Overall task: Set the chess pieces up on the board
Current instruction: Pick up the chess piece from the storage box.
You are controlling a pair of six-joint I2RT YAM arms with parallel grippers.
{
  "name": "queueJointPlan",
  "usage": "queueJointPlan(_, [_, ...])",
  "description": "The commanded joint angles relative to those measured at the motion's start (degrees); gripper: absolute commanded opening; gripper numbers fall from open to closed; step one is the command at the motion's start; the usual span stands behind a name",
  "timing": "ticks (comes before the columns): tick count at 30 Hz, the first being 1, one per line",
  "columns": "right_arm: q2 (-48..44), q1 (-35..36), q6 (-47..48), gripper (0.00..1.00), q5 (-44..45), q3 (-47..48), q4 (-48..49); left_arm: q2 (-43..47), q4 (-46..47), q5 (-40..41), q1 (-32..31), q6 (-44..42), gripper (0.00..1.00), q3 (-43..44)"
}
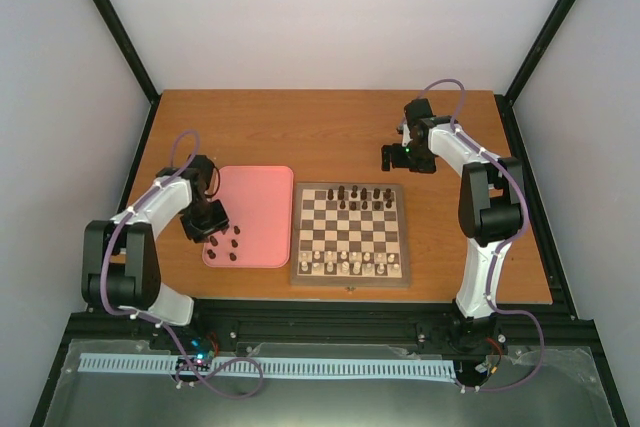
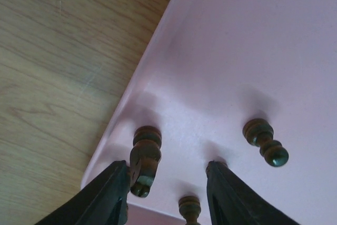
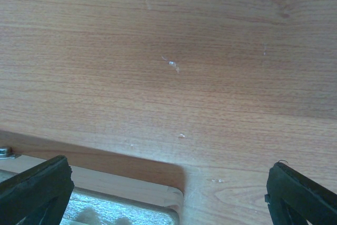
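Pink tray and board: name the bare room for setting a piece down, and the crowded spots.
The pink tray is bare across its far half and right side. Its near-left corner is crowded: chess pieces cluster by the left gripper. On the board, middle rows are bare, between dark pieces at the far edge and pale pieces at the near one.

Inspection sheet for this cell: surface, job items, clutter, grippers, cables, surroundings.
Surface: wooden table, faint scuffs.
Job's things: board; dark pieces on its far rows, more loose in pink tray; pale pieces on near rows.
Clutter: nothing seen.
Grippers: left gripper closing, low over the tray's dark pieces; right gripper open, empty, over bare table beyond the board.
Cables: purple cables looped along both arms, off the board.
Surroundings: white walls, black frame.
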State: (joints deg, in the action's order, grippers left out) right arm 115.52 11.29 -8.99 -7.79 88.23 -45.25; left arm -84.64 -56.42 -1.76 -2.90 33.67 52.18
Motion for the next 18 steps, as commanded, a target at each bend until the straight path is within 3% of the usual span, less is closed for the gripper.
queueJointPlan(1, [0.5,0.2,0.3,1.00,0.2,-0.4,0.4,-1.3,1.9,-0.8,0.6,0.0,0.41,0.1])
queueJointPlan(13, [0.8,0.2,0.4,1.00,0.8,-0.2,0.1,-2.7,2.8,-1.9,1.1,-0.2,0.32,-1.2])
queueJointPlan(18, [0.7,0.2,0.4,1.00,0.9,-0.2,0.1,-3.1,3.0,-1.9,1.1,-0.4,0.21,-1.6])
